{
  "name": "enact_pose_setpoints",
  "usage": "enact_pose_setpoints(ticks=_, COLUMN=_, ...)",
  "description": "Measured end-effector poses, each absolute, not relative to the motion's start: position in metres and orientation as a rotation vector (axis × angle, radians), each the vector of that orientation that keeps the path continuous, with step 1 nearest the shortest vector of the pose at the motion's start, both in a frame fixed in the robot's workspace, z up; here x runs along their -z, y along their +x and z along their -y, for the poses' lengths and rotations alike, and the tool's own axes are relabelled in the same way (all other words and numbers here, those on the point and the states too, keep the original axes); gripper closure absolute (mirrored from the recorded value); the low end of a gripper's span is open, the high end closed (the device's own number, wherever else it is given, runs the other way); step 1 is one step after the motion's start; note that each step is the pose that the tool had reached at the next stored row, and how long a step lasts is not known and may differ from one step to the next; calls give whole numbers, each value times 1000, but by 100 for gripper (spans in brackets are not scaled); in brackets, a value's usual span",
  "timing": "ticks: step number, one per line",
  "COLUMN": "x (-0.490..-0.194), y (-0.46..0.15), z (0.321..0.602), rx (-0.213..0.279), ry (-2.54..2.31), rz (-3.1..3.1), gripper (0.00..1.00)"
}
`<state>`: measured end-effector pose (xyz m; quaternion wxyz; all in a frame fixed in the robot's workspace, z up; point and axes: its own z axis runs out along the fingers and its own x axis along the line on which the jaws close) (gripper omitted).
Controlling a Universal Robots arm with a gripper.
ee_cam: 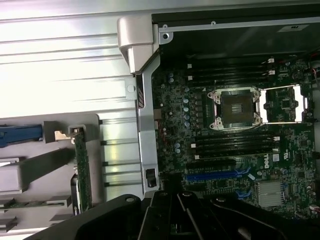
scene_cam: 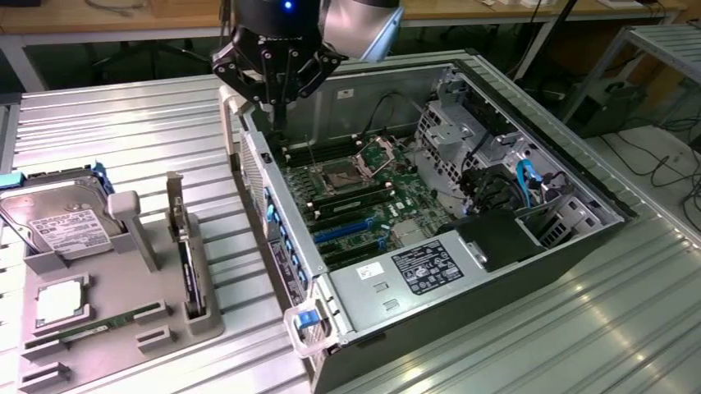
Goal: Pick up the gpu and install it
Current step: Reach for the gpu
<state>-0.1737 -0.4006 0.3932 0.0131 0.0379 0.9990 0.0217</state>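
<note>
The gpu point(scene_cam: 189, 263) stands on edge in a slot of the grey holder tray point(scene_cam: 121, 279) at the exterior view's left, its silvery bracket point(scene_cam: 174, 201) pointing up. In the wrist view the gpu point(ee_cam: 81, 172) appears as a thin edge-on card in that tray. My gripper point(scene_cam: 279, 123) hangs above the far rim of the open computer case point(scene_cam: 438, 328), well away from the gpu. Its fingers meet in a point with nothing between them. In the wrist view the gripper point(ee_cam: 172, 194) sits over the motherboard's edge near the blue expansion slots point(ee_cam: 215, 175).
The tray also holds a silver hard drive point(scene_cam: 61, 222), a processor chip point(scene_cam: 61, 300) and a green memory stick point(scene_cam: 98, 326). Inside the case are the open processor socket point(scene_cam: 341, 176), blue slots point(scene_cam: 345, 231), drive cages point(scene_cam: 460, 123) and cables point(scene_cam: 515, 185).
</note>
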Motion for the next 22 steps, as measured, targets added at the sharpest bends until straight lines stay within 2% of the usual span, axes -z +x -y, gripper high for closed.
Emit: enact_pose_setpoints(ticks=22, x=-393, y=-193, z=401, rx=-68, ry=118, rz=-3112, gripper=89)
